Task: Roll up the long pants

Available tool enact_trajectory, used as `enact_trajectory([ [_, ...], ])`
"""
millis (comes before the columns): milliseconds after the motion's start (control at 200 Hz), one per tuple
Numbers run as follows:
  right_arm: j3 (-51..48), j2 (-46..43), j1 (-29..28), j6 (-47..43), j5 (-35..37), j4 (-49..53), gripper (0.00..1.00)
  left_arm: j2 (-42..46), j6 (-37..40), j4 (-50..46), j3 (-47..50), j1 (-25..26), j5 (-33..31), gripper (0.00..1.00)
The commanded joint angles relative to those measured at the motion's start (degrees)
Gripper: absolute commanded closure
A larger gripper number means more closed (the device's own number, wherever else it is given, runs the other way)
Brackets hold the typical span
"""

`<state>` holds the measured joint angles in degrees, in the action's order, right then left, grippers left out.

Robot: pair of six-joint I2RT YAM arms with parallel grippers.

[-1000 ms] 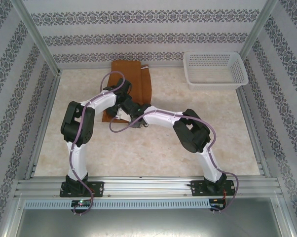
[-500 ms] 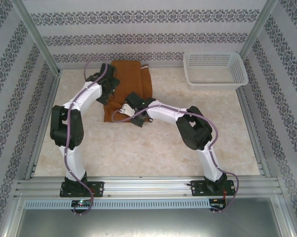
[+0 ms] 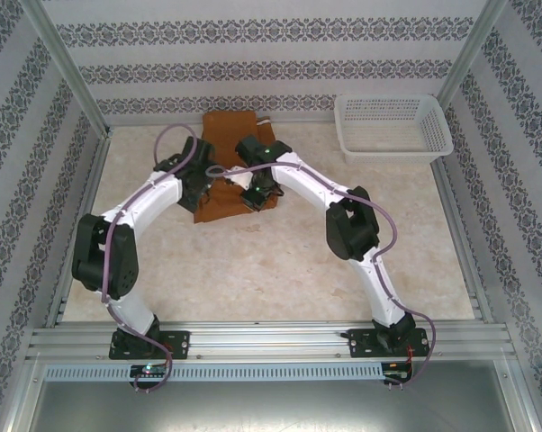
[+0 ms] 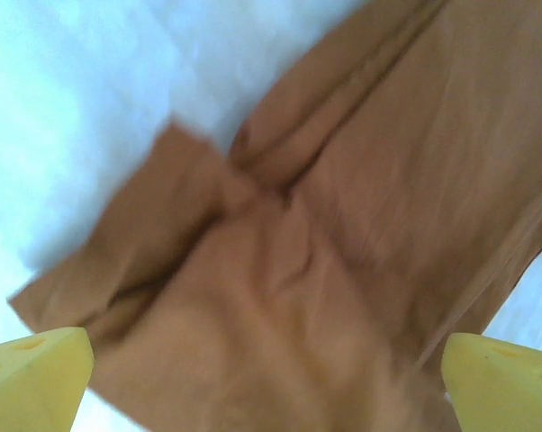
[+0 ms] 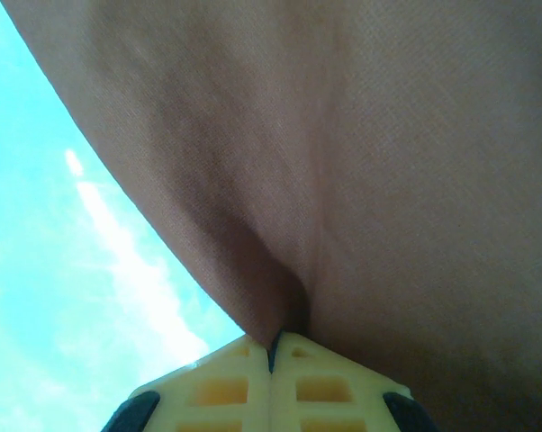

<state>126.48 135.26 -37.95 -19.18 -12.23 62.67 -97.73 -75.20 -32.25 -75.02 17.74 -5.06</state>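
The rust-brown long pants (image 3: 231, 127) lie folded lengthwise at the back centre of the table, their near end (image 3: 219, 209) by both wrists. My left gripper (image 3: 197, 178) hovers over the cloth's left part. In the left wrist view its yellow fingertips (image 4: 37, 373) stand far apart, open, above wrinkled pants (image 4: 343, 225). My right gripper (image 3: 255, 191) is over the right part. The right wrist view shows its fingers (image 5: 226, 387) pressed together, shut on a pinched fold of the pants (image 5: 343, 180).
A white lattice basket (image 3: 392, 126) stands at the back right corner. Metal frame rails (image 3: 91, 198) border the beige table (image 3: 280, 270) on both sides. Patterned walls close in the back and the sides.
The right gripper has travelled toward the back over the pants, pinching cloth. The left gripper rose over the left part of the pants, and its elbow moved left.
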Motion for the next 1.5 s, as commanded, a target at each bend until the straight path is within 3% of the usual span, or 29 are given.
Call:
enact_trajectory([
  [0,7.7,2.9,0.8,2.7,-6.1,9.0,1.00,3.6,-1.7,2.7,2.2,3.8,1.2,0.00],
  [295,9.2,5.2,2.3,6.5,-10.1,10.3,1.00,1.6,-5.0,2.5,3.6,8.6,1.0,0.00],
  [405,8.6,5.7,3.2,7.5,-10.7,10.1,1.00,3.9,-7.5,2.4,6.5,10.1,-1.8,0.00],
  [699,7.4,5.7,4.2,7.3,-11.2,9.9,1.00,22.5,-5.4,-6.6,12.7,4.1,-17.5,0.00],
  [799,7.5,5.7,4.3,8.1,-12.5,9.3,1.00,25.8,-3.9,-5.7,14.1,3.5,-18.5,0.00],
  [1004,10.2,5.5,4.3,11.3,-16.8,9.9,1.00,18.7,-7.4,0.9,16.5,7.0,-10.8,0.00],
  [1139,10.6,4.4,4.4,13.2,-19.8,10.1,1.00,13.4,-8.4,3.2,14.1,10.3,-11.5,0.00],
  [1499,11.0,2.9,5.2,15.8,-22.1,9.8,1.00,4.8,-11.1,3.4,8.4,12.6,-12.8,0.00],
])
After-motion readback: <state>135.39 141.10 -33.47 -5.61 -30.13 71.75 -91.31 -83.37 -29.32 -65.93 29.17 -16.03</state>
